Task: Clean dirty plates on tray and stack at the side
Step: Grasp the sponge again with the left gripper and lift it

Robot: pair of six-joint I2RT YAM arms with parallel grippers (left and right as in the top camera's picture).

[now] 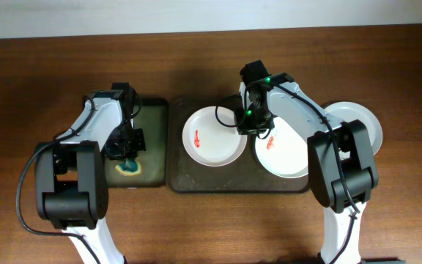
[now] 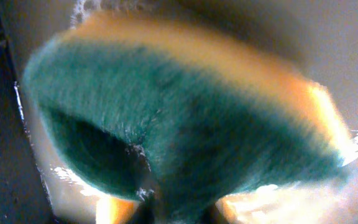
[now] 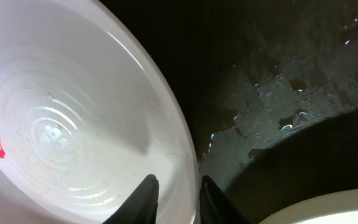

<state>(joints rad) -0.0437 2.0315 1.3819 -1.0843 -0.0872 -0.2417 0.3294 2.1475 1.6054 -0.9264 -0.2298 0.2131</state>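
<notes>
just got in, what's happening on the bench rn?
Plate washing. The left claw pinches the sponge in the small black tray. The right claw straddles the rim of the left white plate on the brown tray; whether it has clamped is unclear. That plate and the second white plate beside it both carry red smears. A third plate sits on the table at the right, off the tray.

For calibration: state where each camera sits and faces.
Overhead: above the table, facing straight down at tray, left arm, right arm.
Left wrist: on left arm, close on sponge; no own parts clear.
Right wrist: on right arm, facing down at white plate rim, own fingers straddling it.
Shared: overhead and right wrist both show that plate.
</notes>
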